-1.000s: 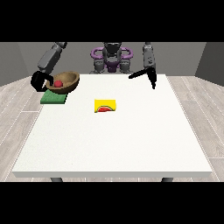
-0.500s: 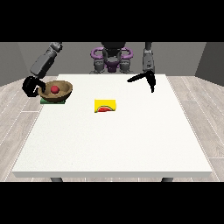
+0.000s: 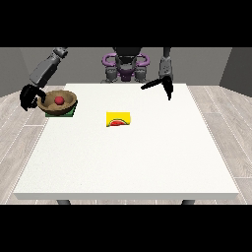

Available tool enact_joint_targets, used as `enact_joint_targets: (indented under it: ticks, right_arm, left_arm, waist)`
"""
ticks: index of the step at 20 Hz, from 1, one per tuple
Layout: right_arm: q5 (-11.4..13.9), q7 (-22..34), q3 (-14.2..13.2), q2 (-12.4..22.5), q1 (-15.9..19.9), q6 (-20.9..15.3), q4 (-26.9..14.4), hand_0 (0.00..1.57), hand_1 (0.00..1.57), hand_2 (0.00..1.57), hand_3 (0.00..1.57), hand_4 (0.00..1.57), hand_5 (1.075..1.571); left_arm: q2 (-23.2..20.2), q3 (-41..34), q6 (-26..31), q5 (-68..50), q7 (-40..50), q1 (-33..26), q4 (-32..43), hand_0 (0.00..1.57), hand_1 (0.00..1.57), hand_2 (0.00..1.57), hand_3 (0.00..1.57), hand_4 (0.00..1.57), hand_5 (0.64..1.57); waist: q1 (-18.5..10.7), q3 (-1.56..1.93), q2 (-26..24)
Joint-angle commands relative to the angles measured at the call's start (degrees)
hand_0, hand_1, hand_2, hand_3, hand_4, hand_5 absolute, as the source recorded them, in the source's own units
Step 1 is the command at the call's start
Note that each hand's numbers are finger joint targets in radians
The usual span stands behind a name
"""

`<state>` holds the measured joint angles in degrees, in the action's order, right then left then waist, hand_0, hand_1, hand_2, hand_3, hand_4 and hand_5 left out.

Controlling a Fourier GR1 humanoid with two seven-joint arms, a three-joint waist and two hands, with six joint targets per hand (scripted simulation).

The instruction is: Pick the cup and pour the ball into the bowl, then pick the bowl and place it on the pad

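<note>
The bowl (image 3: 58, 102), ball (image 3: 59, 100) inside, has been lowered onto the pad (image 3: 61, 112); it is grasped at its rim by the hand at the view's left (image 3: 30, 97) for placement.

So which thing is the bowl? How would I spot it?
Start at the white table and look to its far corner at the view's left. There a brown bowl sits on a green pad, beside the hand at the view's left. It alone is round and brown, with a red ball inside; the yellow cup lies mid-table.
</note>
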<state>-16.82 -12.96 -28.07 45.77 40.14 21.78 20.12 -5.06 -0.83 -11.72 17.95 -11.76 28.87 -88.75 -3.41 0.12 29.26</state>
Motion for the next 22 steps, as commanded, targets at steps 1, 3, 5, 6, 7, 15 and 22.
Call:
enact_joint_targets:
  ticks: [1, 3, 5, 6, 7, 15, 22]
  right_arm:
    - [-1.6, 1.0, -1.0, -0.2, -0.1, 2.9, -1.8, 1.57, 1.57, 1.57, 0.00, 0.78, 1.569]
    - [-0.8, 4.7, -0.4, 1.1, 0.9, 0.5, -2.8, 1.57, 1.57, 1.57, 0.00, 0.71, 1.569]
    - [-1.3, 4.3, -0.4, 0.8, -0.6, 2.3, -2.5, 1.57, 1.57, 1.57, 0.49, 0.74, 1.570]
    - [-1.1, 6.3, 0.0, 1.5, 1.3, 1.7, -1.8, 1.57, 1.57, 1.57, 0.81, 0.74, 1.571]
    - [-0.1, 5.2, 0.9, 0.2, -0.3, 1.1, -2.4, 1.57, 1.57, 1.57, 1.08, 0.74, 1.570]
    - [5.0, 3.2, 5.4, -1.4, -2.3, -2.1, -2.0, 1.57, 1.57, 1.57, 1.32, 0.65, 1.552]
    - [6.6, 2.4, 4.8, 5.9, -1.0, -6.3, -2.8, 0.00, 0.00, 0.43, 0.33, 0.00, 1.481]
  left_arm:
    - [0.5, 0.1, -0.2, -0.1, 1.5, -2.3, -1.5, 0.00, 0.00, 0.00, 0.00, 0.00, 1.566]
    - [0.5, 1.3, 1.8, -0.6, 3.4, -2.7, -2.8, 0.00, 0.00, 0.00, 0.00, 0.00, 1.566]
    - [-1.0, -1.3, 2.1, -2.0, 1.0, -2.8, -0.2, 0.00, 0.00, 0.00, 0.00, 0.00, 1.566]
    - [-0.5, -0.7, 2.1, -1.8, 0.5, -2.3, 1.4, 0.00, 0.00, 0.00, 0.00, 0.00, 1.566]
    - [-1.6, -1.7, 3.7, -3.3, 2.1, -2.0, -0.3, 0.00, 0.00, 0.00, 0.00, 0.00, 1.566]
    - [-0.2, -0.3, 2.1, -1.7, 2.3, -2.4, -1.4, 0.00, 0.00, 0.00, 0.00, 0.00, 1.565]
    - [-1.1, -0.4, 2.6, -1.6, 6.0, -2.3, -7.9, 0.00, 0.00, 0.00, 0.00, 0.00, 1.566]
  waist:
    - [1.7, -0.03, -2.4]
    - [-0.5, -0.05, -4.7]
    - [0.7, -0.06, -4.6]
    - [0.2, -0.07, -4.7]
    - [-0.7, -0.06, -5.0]
    - [-0.5, -0.06, -4.3]
    - [0.3, -0.01, -0.9]
